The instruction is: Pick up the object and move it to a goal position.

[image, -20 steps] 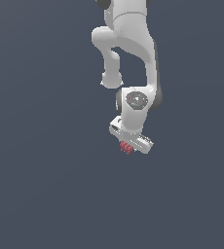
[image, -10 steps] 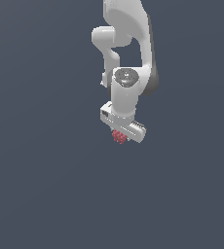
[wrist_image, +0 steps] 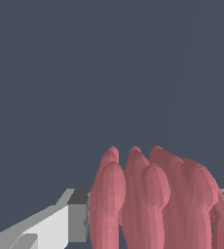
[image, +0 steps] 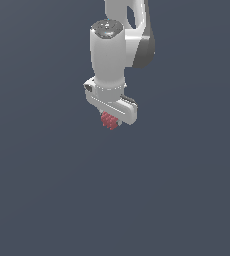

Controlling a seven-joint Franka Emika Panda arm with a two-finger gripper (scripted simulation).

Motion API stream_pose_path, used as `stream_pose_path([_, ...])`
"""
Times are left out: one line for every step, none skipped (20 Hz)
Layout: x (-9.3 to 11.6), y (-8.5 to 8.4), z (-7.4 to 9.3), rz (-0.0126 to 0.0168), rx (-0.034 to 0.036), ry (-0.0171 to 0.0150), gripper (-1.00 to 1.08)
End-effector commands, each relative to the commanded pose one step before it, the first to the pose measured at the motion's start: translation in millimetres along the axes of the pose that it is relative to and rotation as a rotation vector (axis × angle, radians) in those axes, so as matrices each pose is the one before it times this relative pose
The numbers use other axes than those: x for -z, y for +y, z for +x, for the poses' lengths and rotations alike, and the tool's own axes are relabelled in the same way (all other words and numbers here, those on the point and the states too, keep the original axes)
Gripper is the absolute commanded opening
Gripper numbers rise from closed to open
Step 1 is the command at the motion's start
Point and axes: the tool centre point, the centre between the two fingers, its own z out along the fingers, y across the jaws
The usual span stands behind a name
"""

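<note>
Object [image: 109, 120] is hanging under the white hand [image: 112, 119] in the exterior view, the arm pointing straight down so the red lump is sitting beneath the wrist, apparently clear of the grey table [image: 42, 200].

Wrist view is showing the ribbed object [wrist_image: 158, 204] filling the gap, the hand pinching it, a finger [wrist_image: 46, 226] lying against its side; no goal marker is showing.
</note>
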Motion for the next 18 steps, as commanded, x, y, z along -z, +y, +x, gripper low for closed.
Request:
stream_pose_path([25.56,14.18,3.4,-0.00029,0.00026,-0.00083,-1.0])
stream_pose_path([9.51,5.05,1.55,0.0,0.0,0.0,-1.0])
stream_pose_path([9.14,4.84,1.5,0.0,0.0,0.0,-1.0])
stream_pose_path([8.66,4.55,1.44,-0.00059,-0.00024,0.00027,-1.0])
stream_pose_path([8.27,4.36,1.4,0.0,0.0,0.0,-1.0])
stream_pose_path([7.86,4.12,1.39,0.0,0.0,0.0,-1.0])
stream_pose_path([7.44,3.86,1.4,0.0,0.0,0.0,-1.0])
stream_pose_path([6.97,3.35,1.24,-0.00056,0.00009,0.00039,-1.0])
stream_pose_path([6.38,3.25,1.34,0.0,0.0,0.0,-1.0])
stream_pose_path([5.83,2.96,1.26,0.0,0.0,0.0,-1.0])
stream_pose_path([5.28,2.67,1.15,0.0,0.0,0.0,-1.0])
stream_pose_path([4.79,2.08,0.83,-0.00048,0.00031,0.00039,-1.0])
stream_pose_path([4.18,2.11,0.93,0.0,0.0,0.0,-1.0])
stream_pose_path([3.64,1.83,0.83,0.0,0.0,0.0,-1.0])
stream_pose_path([3.09,1.55,0.72,0.0,0.0,0.0,-1.0])
stream_pose_path([2.55,1.26,0.63,0.0,0.0,0.0,-1.0])
stream_pose_path([2.0,0.98,0.54,0.0,0.0,0.0,-1.0])
stream_pose_path([1.53,0.35,0.21,-0.00044,0.00036,0.00038,-1.0])
